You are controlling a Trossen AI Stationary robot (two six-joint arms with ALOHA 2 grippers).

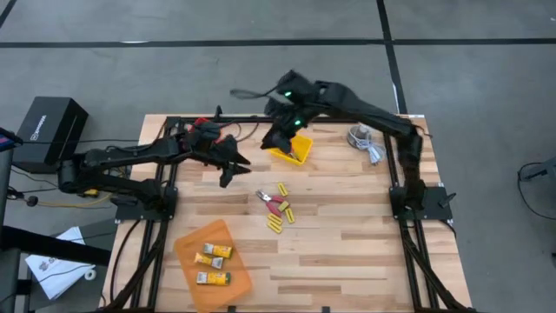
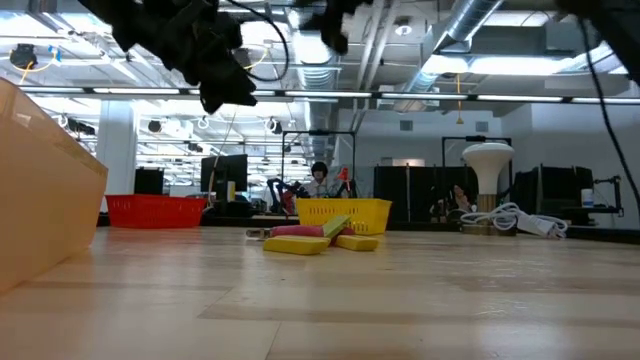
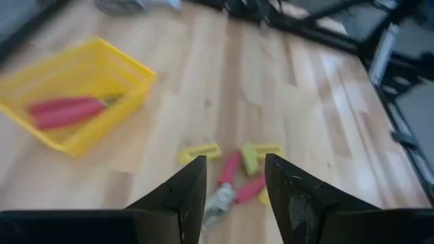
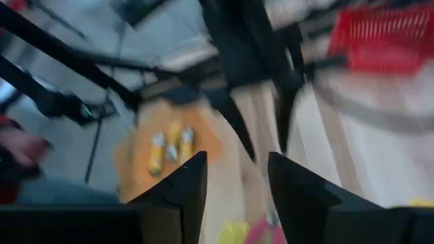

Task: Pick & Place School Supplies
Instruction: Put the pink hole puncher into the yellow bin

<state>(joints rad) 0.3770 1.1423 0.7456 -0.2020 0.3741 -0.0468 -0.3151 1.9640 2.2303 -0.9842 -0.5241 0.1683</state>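
Three packs lie in the orange tray at the near left of the table, and one red-handled tool lies in the yellow tray at the far centre, so sorting looks partly done, roughly a third by my estimate. Left on the bare wood at mid-table is a loose cluster: a pair of red-handled pliers with several small yellow pieces around and touching it. The red tray sits at the far left edge; its contents cannot be made out from any view. Left gripper hangs above the table just left of the cluster, jaws parted and nothing between them; its wrist camera looks down past the fingers at the pliers and yellow pieces, so I judge it is lined up for the next pick there. Right gripper is over the far left side of the yellow tray, jaws apart and empty as seen in its own wrist view; likely it has no item to place at present. A white lamp-like object with a cable rests far right, not part of the sort. Remaining work: clear the central cluster into the trays.
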